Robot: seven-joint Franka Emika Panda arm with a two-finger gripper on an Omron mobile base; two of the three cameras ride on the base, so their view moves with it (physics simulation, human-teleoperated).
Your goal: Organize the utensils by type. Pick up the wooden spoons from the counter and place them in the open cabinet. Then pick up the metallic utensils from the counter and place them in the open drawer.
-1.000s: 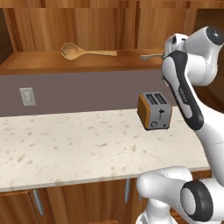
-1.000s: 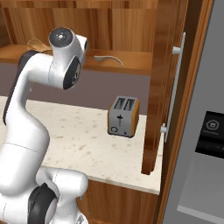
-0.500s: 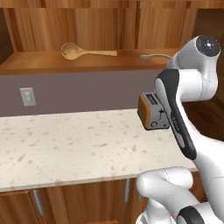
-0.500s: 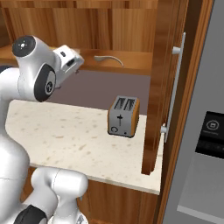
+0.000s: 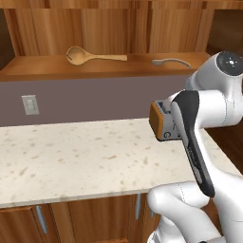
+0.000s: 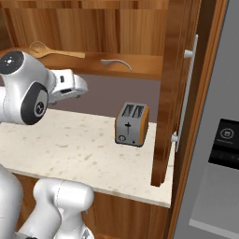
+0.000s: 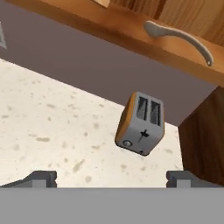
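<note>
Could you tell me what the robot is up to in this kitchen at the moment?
The arm is holding nothing: its gripper is open and hangs above the counter, facing the toaster. The wooden spoon lies on the floor of the open cabinet, and the small silver spoon lies on that same shelf to its right. By the task, the silver spoon belongs in a drawer, so that part is not yet done.

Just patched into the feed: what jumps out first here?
The long wooden spoon and the small silver spoon both lie on the open cabinet shelf floor, apart. Below, a toaster stands alone on the counter near the cabinet's open door. The gripper faces the toaster, fingers wide apart and empty.
</note>
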